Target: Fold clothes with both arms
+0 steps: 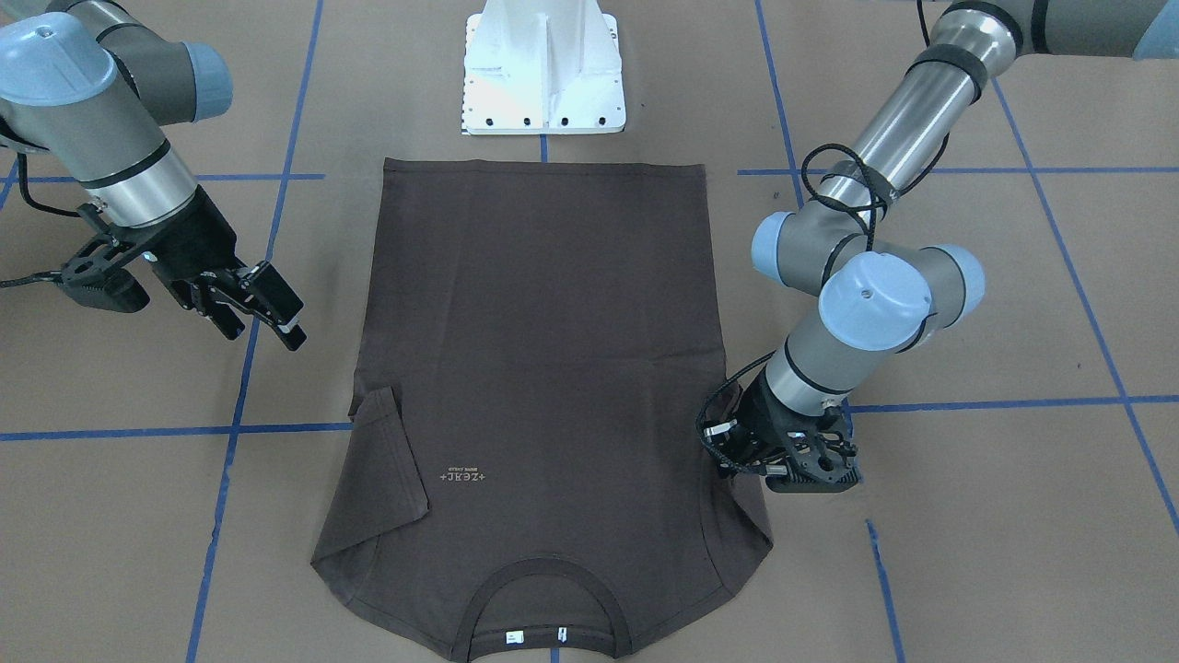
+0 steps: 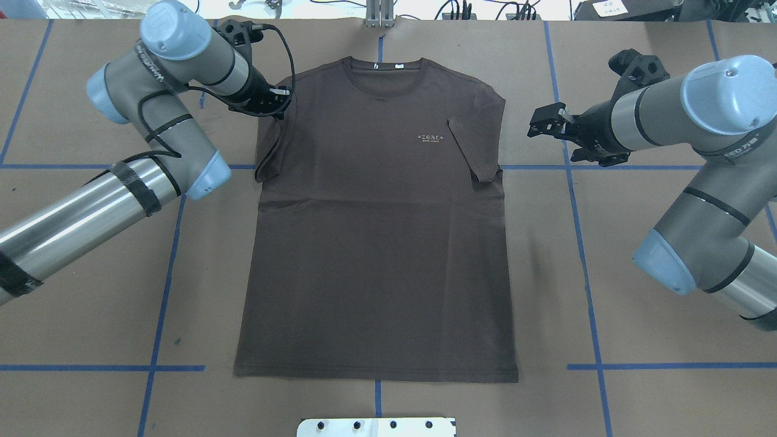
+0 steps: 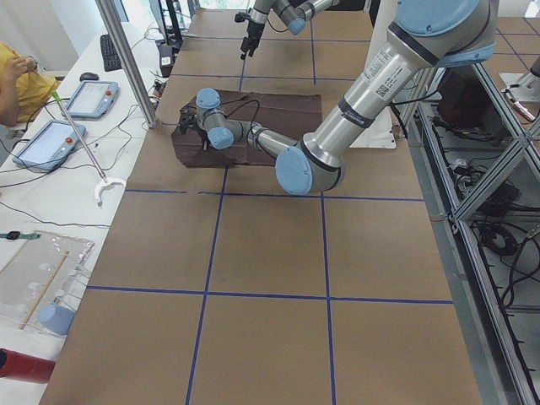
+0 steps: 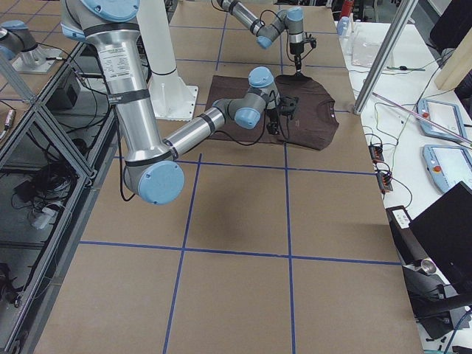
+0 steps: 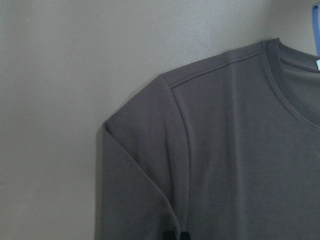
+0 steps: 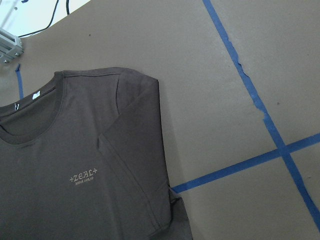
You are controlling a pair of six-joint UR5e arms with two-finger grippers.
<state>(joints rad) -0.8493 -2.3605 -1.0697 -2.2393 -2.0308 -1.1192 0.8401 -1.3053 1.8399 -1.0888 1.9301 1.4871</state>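
Right end effector [image 1: 265, 335] parted, left arm [image 1: 870, 299] low

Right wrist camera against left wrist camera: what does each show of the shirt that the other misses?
Only the right wrist view: the pale chest lettering, a sleeve folded in over the chest, and a blue tape crossing beside the shirt.
Only the left wrist view: the other sleeve, held by the left gripper and being folded in toward the body.
Both: the brown T-shirt, its ribbed collar and the brown table paper.
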